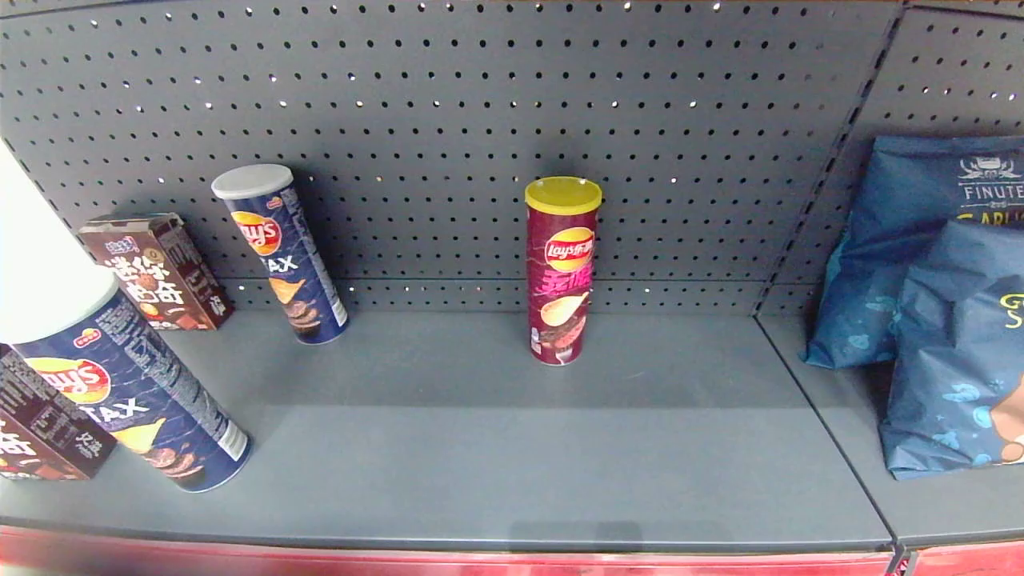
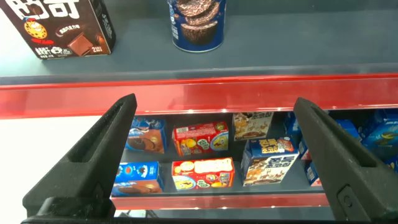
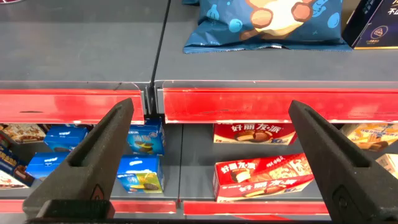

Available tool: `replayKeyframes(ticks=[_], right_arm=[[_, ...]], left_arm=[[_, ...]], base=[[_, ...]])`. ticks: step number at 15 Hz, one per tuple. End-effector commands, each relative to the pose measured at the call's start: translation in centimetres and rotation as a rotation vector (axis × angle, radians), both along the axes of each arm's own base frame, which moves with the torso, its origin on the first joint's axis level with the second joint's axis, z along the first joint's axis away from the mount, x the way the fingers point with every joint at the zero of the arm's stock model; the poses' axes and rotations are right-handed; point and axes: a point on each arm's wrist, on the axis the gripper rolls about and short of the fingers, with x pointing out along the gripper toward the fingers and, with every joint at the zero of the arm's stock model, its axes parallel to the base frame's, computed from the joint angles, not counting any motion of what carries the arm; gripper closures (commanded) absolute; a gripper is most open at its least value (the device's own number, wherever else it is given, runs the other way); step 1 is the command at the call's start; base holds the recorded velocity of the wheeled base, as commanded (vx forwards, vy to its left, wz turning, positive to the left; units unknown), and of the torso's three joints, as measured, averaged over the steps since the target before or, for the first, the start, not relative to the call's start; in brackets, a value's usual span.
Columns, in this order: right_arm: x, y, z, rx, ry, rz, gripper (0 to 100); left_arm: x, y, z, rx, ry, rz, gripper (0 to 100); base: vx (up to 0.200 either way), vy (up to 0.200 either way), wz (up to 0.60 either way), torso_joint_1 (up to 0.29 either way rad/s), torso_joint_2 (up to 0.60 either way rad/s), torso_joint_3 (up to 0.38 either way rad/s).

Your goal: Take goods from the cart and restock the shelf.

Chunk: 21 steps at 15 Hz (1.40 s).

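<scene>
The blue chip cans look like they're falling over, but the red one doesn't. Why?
Head view: its wide lens probably tilts things near the edges, so the blue cans lean while the central red can looks straight. Left wrist view: one blue can sits flat on its base.

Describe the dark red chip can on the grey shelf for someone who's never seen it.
Start at the grey shelf with the pegboard back wall. Near its middle, close to that wall, the dark red chip can stands upright, alone. It alone has a yellow lid; the far blue can and the near blue can, both to its left, have white lids.
</scene>
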Motion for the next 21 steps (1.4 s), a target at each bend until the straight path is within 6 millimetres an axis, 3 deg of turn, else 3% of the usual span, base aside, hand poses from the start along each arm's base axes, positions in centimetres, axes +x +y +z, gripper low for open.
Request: replayKeyframes(ticks=[1, 13, 21], right_arm=[[0.01, 0.0, 0.0, -0.001, 0.002, 0.0, 0], [0.01, 0.0, 0.0, -0.001, 0.002, 0.002, 0], [0.01, 0.0, 0.0, -0.001, 0.002, -0.001, 0]], left_arm=[[0.01, 0.0, 0.0, 0.0, 0.002, 0.001, 0], [0.01, 0.0, 0.0, 0.0, 0.002, 0.001, 0], [0.01, 0.0, 0.0, 0.0, 0.002, 0.001, 0]], base=[[0.0, 0.0, 0.0, 0.0, 0.0, 0.0], [0.0, 0.0, 0.0, 0.0, 0.0, 0.0], [0.0, 0.0, 0.6, 0.005, 0.0, 0.002]])
